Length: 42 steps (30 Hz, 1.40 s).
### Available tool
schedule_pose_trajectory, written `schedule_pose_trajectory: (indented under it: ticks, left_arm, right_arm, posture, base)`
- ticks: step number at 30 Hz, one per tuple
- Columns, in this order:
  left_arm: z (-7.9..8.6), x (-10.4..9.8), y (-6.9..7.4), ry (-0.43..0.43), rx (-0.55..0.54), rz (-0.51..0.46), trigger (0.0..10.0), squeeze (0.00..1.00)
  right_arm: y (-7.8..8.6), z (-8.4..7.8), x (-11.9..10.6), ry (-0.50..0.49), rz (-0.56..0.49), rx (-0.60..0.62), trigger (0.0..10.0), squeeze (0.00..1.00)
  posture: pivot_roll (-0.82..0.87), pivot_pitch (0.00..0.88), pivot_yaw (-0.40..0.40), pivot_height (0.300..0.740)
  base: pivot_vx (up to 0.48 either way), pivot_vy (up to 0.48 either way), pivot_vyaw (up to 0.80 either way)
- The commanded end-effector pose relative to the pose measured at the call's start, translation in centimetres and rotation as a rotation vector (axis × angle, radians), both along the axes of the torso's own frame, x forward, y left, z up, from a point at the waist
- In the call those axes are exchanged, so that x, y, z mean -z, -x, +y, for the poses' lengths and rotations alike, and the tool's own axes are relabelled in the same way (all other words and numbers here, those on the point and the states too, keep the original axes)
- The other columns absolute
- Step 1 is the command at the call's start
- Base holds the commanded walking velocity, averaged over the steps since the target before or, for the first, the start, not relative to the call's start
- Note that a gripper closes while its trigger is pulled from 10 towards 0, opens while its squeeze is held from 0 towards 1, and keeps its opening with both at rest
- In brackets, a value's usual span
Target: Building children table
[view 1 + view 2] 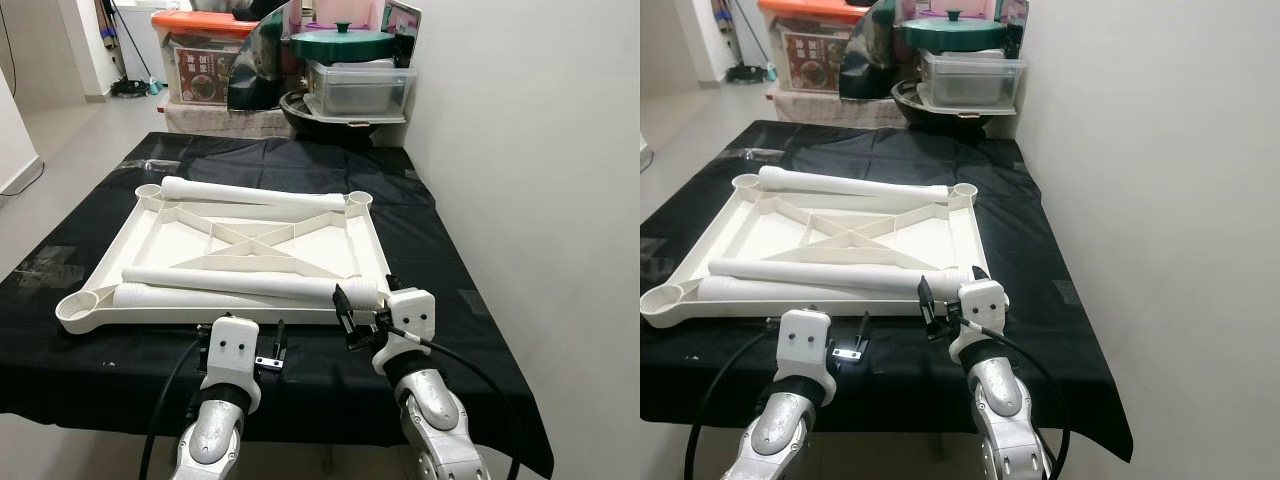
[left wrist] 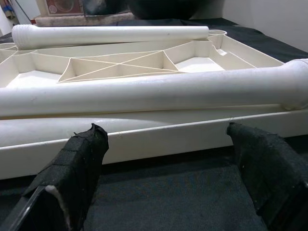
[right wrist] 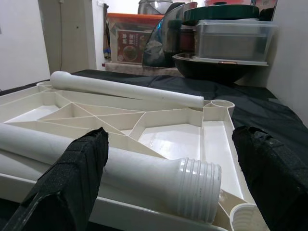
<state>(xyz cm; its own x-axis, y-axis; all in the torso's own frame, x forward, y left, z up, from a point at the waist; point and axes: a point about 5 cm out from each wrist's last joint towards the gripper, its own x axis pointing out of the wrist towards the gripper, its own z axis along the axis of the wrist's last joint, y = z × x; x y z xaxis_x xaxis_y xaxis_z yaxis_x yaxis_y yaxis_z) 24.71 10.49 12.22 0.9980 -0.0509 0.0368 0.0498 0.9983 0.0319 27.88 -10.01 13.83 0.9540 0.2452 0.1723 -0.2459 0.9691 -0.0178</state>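
At the bottom of the left eye view, the left gripper (image 1: 270, 352) hovers low over the black cloth (image 1: 470, 250), just short of the near rim of the white tabletop (image 1: 330, 238); its wrist view shows both fingers (image 2: 79, 163) spread wide with nothing between them. Lower centre-right, the right gripper (image 1: 362, 322) stands at the threaded end (image 3: 199, 190) of the near leg (image 1: 250, 285); its fingers are likewise spread, flanking that end without touching it, and they hold nothing.

Across the middle of the frame the tabletop lies upside down on the cloth, its cross-ribbed underside facing up and round sockets at its corners, one of them (image 3: 243, 215) directly beside the threaded end. The near leg rests along the near rim inside the tray-like underside, with what seems to be another tube tucked just beneath it. A second leg (image 1: 255, 192) lies along the far rim, in the upper half of the frame.

At the top of the frame, against the wall, stand stacked storage boxes (image 1: 360, 90) and a green lidded pot (image 1: 342, 42).

Judged step: reaching for the first leg, with no leg yet fitted. The next move likely calls for closing the right fingers on the near leg behind its thread, lifting it, turning it upright and seating it in the adjacent socket.
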Motion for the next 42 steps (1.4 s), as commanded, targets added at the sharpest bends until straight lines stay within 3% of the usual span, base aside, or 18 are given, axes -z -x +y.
schedule_pose_trajectory:
  ticks: [1, 42]
  left_arm:
    - [-0.07, 0.08, -0.16, 0.000, 0.002, -0.002, 10.0, 0.00]
    - [0.37, 0.17, -0.24, -0.013, 0.013, 0.006, 10.0, 0.00]
  right_arm:
    - [0.00, 0.52, 0.13, -0.011, 0.016, -0.013, 10.0, 0.00]
    - [-0.15, 0.66, 0.16, -0.040, 0.030, 0.013, 10.0, 0.00]
  posture:
    - [0.13, 0.000, -0.058, 0.740]
    - [0.15, 0.000, -0.037, 0.740]
  base:
    - [0.000, 0.000, 0.00]
    - [0.000, 0.000, 0.00]
